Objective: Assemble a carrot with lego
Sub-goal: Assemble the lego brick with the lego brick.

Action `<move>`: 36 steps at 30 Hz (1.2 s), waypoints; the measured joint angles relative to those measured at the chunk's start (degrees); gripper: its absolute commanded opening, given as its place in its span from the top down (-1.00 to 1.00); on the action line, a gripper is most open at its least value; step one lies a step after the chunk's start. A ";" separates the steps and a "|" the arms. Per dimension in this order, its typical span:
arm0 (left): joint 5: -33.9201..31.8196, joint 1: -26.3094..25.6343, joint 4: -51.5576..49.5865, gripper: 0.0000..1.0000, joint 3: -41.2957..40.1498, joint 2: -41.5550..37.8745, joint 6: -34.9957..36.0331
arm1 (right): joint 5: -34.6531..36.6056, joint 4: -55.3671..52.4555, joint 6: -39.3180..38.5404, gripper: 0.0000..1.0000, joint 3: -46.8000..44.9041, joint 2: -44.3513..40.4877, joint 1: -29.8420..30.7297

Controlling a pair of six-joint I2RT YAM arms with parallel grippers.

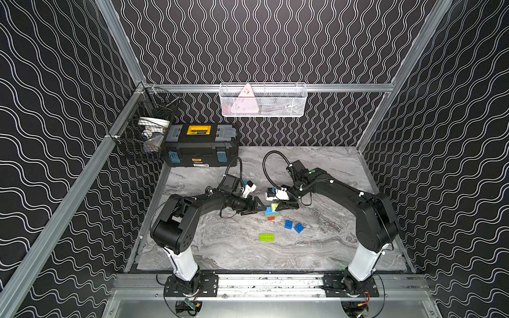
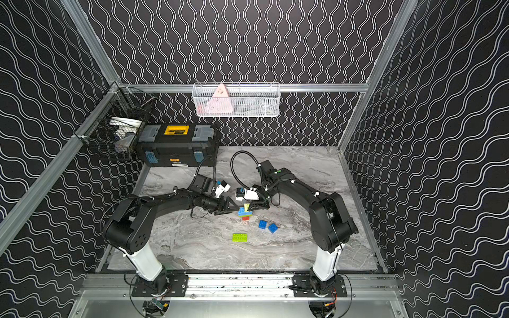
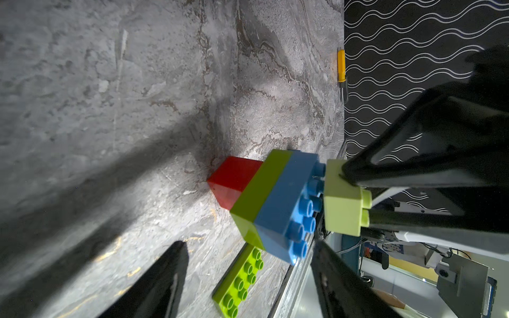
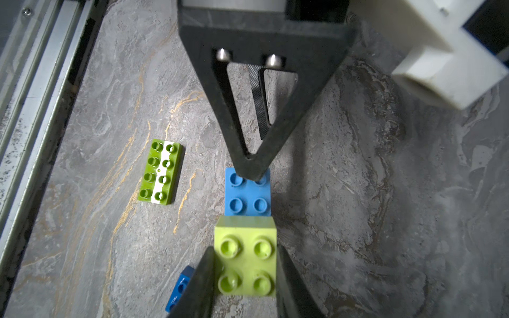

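The partial carrot (image 1: 270,214) stands mid-table: a red brick (image 3: 234,176) at the bottom, lime green (image 3: 257,192) over it, and light blue (image 3: 283,201) on top. My right gripper (image 4: 245,286) is shut on a pale yellow brick (image 4: 246,258) and holds it just over the light blue studs at one end. The studs still show under the brick in the left wrist view. My left gripper (image 1: 258,208) is open beside the stack, one finger (image 4: 252,168) reaching over the light blue brick's (image 4: 248,198) far end. Two dark blue bricks (image 1: 288,224) (image 1: 298,228) and a flat lime green brick (image 1: 266,237) lie loose nearby.
A black toolbox (image 1: 199,146) with a yellow handle sits at the back left, beside a black wire basket (image 1: 146,132). A white mesh basket (image 1: 263,100) hangs on the back wall. A yellow-handled screwdriver (image 3: 341,66) lies along the table's edge by the wall.
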 measured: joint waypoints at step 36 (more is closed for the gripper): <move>3.21 5.01 -0.63 -0.74 -1.09 -3.45 0.15 | 11.28 -3.63 2.38 0.61 4.61 3.41 6.86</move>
